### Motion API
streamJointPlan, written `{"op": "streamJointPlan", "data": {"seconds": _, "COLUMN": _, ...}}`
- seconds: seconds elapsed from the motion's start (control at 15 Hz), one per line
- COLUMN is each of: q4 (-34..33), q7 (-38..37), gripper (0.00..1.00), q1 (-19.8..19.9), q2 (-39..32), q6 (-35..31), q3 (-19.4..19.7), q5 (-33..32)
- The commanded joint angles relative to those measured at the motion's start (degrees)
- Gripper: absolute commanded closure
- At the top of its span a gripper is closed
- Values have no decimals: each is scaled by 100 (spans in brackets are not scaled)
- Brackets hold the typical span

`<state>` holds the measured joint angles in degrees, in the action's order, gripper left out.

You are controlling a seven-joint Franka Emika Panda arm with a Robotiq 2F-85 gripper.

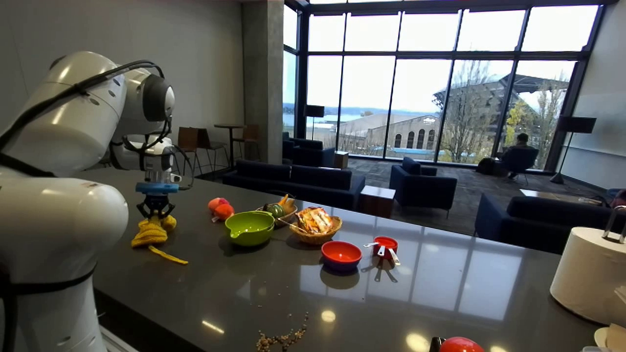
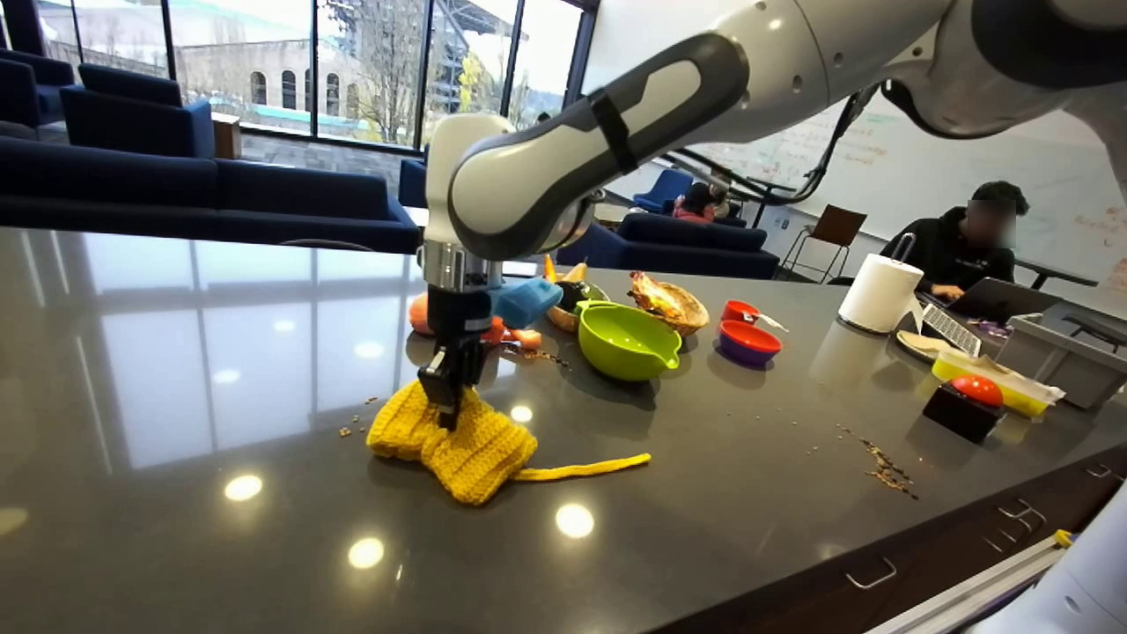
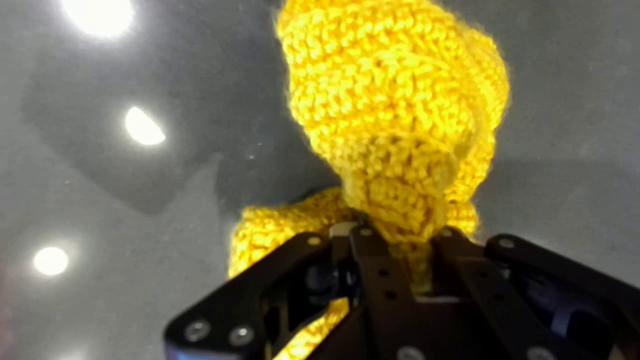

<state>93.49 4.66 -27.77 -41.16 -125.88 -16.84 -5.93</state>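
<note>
Pinching yellow crocheted piece (image 3: 390, 100), gripper (image 3: 406, 237): both jaws closed on gathered fold, fabric bulging either side. Piece sits on dark countertop (image 2: 264, 563), between edge by navy sofa (image 2: 176, 189) and edge above drawers (image 2: 946, 550), narrow strap (image 2: 581, 469) trailing across surface. Next out: orange-pink item (image 1: 223, 211) (hard to name from here), lime-green bowl (image 1: 249, 238). Wicker basket (image 1: 317, 239) nearer sofa edge, filled; beyond, red bowl (image 1: 341, 253) beside red measuring cups (image 1: 385, 243). Near drawer edge, seed-like bits (image 2: 889, 470) scattered; farther along, red dome button (image 2: 977, 389) on black box (image 2: 960, 412).
</note>
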Motion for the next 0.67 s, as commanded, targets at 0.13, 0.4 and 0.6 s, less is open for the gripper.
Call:
{"op": "streamJointPlan", "data": {"seconds": 0.13, "q4": -345, "q7": -168, "gripper": 96, "q1": -77, "q2": 428, "q6": 746, "q3": 32, "q5": -104}}
{"op": "streamJointPlan", "data": {"seconds": 0.4, "q4": -643, "q7": -247, "gripper": 96, "q1": -180, "q2": 621, "q6": 1196, "q3": -3, "q5": -109}}
{"op": "streamJointPlan", "data": {"seconds": 0.6, "q4": -849, "q7": -265, "gripper": 96, "q1": -249, "q2": 668, "q6": 1494, "q3": -133, "q5": 58}}
